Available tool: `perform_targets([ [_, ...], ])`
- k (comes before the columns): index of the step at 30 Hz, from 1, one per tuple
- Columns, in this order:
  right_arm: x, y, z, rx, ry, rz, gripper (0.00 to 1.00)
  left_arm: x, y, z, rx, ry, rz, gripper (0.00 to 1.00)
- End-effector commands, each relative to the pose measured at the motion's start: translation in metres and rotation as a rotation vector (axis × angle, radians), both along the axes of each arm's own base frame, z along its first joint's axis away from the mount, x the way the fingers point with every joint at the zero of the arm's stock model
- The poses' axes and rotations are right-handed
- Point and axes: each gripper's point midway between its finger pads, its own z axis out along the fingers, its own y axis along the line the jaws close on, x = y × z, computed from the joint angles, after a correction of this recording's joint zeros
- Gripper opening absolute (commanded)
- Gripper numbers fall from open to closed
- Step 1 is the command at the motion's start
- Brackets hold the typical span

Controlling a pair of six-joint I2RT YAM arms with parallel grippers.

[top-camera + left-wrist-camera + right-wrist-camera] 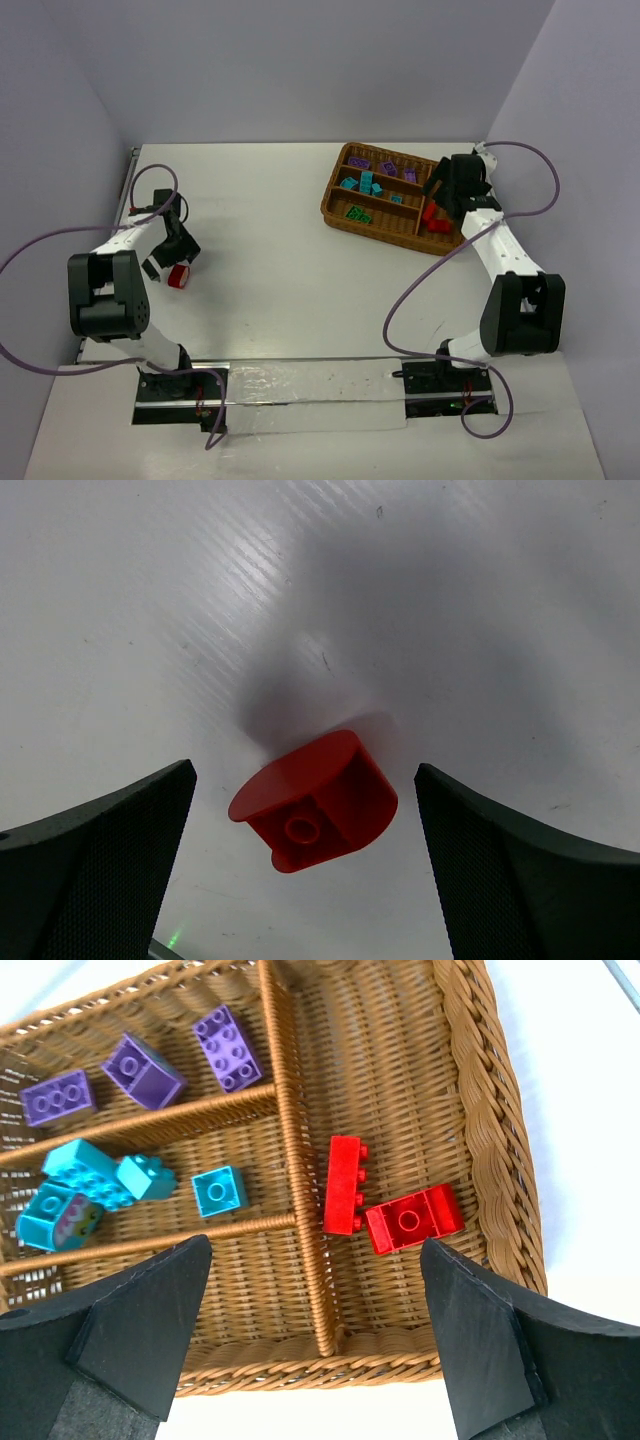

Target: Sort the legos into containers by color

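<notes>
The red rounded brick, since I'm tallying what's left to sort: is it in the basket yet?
No, the red rounded brick lies on the white table, far from the basket.

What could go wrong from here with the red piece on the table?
1. The rounded red lego lies tilted inside the open left claw; its curved side may slip out on closing.
2. The right claw hangs over the red section of the tray; a delivery there could clash.
</notes>
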Motion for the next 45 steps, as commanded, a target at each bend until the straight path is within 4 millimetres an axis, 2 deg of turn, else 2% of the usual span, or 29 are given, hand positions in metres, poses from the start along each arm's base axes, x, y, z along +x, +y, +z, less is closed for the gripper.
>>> perform_targets([
  [1, -0.002, 0.003, 0.029, -0.011, -0.089, 0.008, 0.93, 0.022, -0.017, -0.002, -0.103, -0.065, -0.076, 0.99],
  [11, 0.000, 0.009, 0.032, 0.001, -0.095, 0.017, 0.93, 0.010, -0.049, -0.010, -0.171, -0.042, -0.138, 0.89],
  [17, 0.000, 0.008, 0.032, -0.002, -0.091, 0.012, 0.93, 0.010, -0.046, -0.007, -0.139, -0.045, -0.113, 0.75],
  [19, 0.000, 0.018, 0.032, -0.002, -0.091, 0.037, 0.93, 0.011, -0.045, -0.006, -0.133, -0.048, -0.105, 0.69],
  [21, 0.000, 0.019, 0.033, -0.002, -0.092, 0.038, 0.93, 0.012, -0.046, -0.007, -0.135, -0.049, -0.100, 0.61],
  [23, 0.000, 0.019, 0.033, -0.004, -0.089, 0.038, 0.93, 0.012, -0.047, -0.006, -0.140, -0.051, -0.103, 0.39],
  [25, -0.001, 0.019, 0.035, -0.004, -0.094, 0.036, 0.93, 0.013, -0.048, -0.004, -0.144, -0.053, -0.111, 0.11],
  [26, -0.002, 0.020, 0.036, -0.004, -0.095, 0.037, 0.93, 0.014, -0.048, -0.001, -0.148, -0.057, -0.115, 0.01],
  [28, -0.005, 0.019, 0.043, -0.008, -0.107, 0.037, 0.93, 0.021, -0.057, 0.013, -0.170, -0.093, -0.139, 0.00],
  [30, -0.009, 0.018, 0.050, -0.013, -0.118, 0.034, 0.93, 0.027, -0.078, 0.030, -0.177, -0.133, -0.201, 0.00],
  [31, -0.014, 0.017, 0.054, -0.019, -0.117, 0.033, 0.93, 0.033, -0.095, 0.044, -0.179, -0.161, -0.245, 0.00],
  [34, -0.030, 0.014, 0.072, -0.036, -0.145, 0.029, 0.93, 0.053, -0.161, 0.092, -0.194, -0.262, -0.387, 0.00],
  [36, -0.042, 0.010, 0.078, -0.052, -0.149, 0.020, 0.93, 0.064, -0.199, 0.119, -0.208, -0.308, -0.444, 0.00],
  [38, -0.059, 0.005, 0.090, -0.070, -0.172, 0.005, 0.94, 0.063, -0.251, 0.129, -0.236, -0.316, -0.554, 0.00],
  [43, -0.093, -0.006, 0.117, -0.098, -0.229, -0.048, 0.97, 0.075, -0.379, 0.186, -0.373, -0.437, -0.786, 0.00],
  [45, -0.107, -0.011, 0.130, -0.107, -0.257, -0.073, 0.97, 0.070, -0.423, 0.182, -0.416, -0.427, -0.867, 0.00],
])
